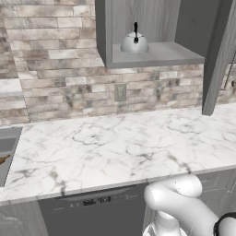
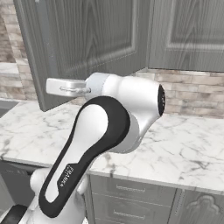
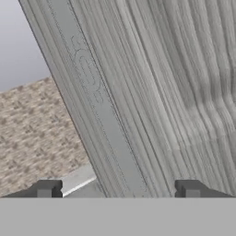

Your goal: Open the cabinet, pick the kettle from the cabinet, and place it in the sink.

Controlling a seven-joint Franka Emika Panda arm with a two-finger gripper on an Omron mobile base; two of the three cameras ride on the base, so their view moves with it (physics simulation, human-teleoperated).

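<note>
Faintly, "Franka" on arm (image 2: 65, 175); kettle (image 1: 135, 42) unlabelled in cabinet (image 1: 156, 55).

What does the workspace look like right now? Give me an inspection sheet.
Surface: white marble counter, bare where visible.
Job's things: grey wood-grain wall cabinet open, door swung out; small silver-grey dome kettle with black handle upright on the inner shelf; grey recessed sink at the left edge, something brown at its edge.
Clutter: nothing seen.
Grippers: gripper open, fingertips either side of the door's edge, holding nothing.
Cables: nothing seen.
Surroundings: brick backsplash with wall outlet; dark dishwasher front below the counter.
</note>
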